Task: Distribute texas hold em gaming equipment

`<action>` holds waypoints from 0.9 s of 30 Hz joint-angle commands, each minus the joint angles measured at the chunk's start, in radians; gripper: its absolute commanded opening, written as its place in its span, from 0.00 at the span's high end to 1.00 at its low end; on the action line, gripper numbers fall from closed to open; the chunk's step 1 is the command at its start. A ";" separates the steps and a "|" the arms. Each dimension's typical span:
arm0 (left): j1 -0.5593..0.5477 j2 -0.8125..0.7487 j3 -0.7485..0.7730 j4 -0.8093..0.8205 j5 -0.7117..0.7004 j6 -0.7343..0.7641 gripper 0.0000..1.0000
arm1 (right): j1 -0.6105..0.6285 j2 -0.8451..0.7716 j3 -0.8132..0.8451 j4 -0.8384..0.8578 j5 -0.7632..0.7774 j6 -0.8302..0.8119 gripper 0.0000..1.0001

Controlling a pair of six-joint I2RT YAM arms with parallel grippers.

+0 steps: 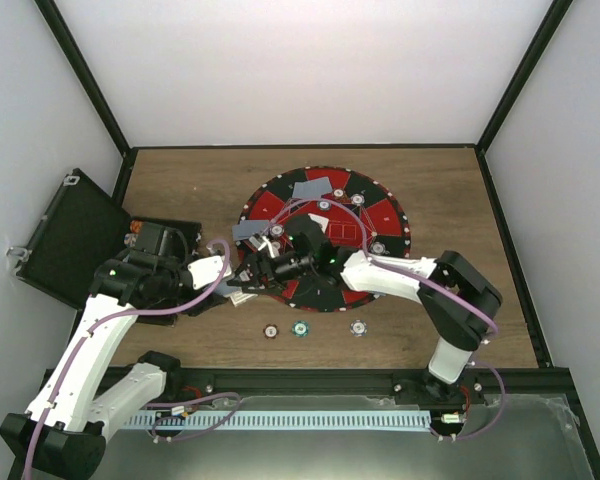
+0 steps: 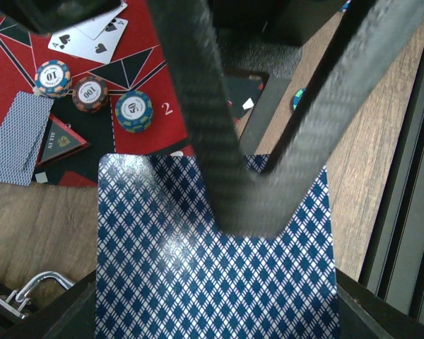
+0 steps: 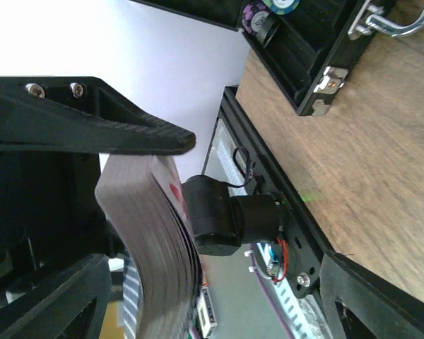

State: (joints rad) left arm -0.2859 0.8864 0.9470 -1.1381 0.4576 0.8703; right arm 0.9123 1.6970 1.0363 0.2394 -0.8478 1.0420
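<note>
My right gripper is closing on a thick, bowed deck of cards over the near left rim of the round red and black poker mat. My left gripper is right against it, with its jaws spread to either side of the deck's blue-diamond top card. A right finger lies across that card. Face-down cards and chips lie on the mat. Three chips sit on the wood near the front.
The open black hinged case stands at the far left, with its tray half holding more chips. Two face-up spade cards lie on the mat. The black front rail runs along the near edge.
</note>
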 commanded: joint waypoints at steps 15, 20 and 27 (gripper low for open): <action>0.001 -0.015 0.007 0.008 0.029 0.024 0.95 | 0.041 0.184 0.142 0.139 -0.077 0.103 0.27; 0.001 -0.015 0.012 0.006 0.029 0.027 0.96 | -0.006 0.158 0.073 0.137 -0.076 0.089 0.30; 0.001 -0.014 0.006 0.011 0.032 0.027 0.96 | -0.048 0.101 0.007 0.130 -0.074 0.070 0.38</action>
State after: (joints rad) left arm -0.2859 0.8852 0.9470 -1.1400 0.4526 0.8757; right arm 0.8944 1.8248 1.0718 0.4160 -0.9443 1.1343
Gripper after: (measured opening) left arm 0.638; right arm 0.644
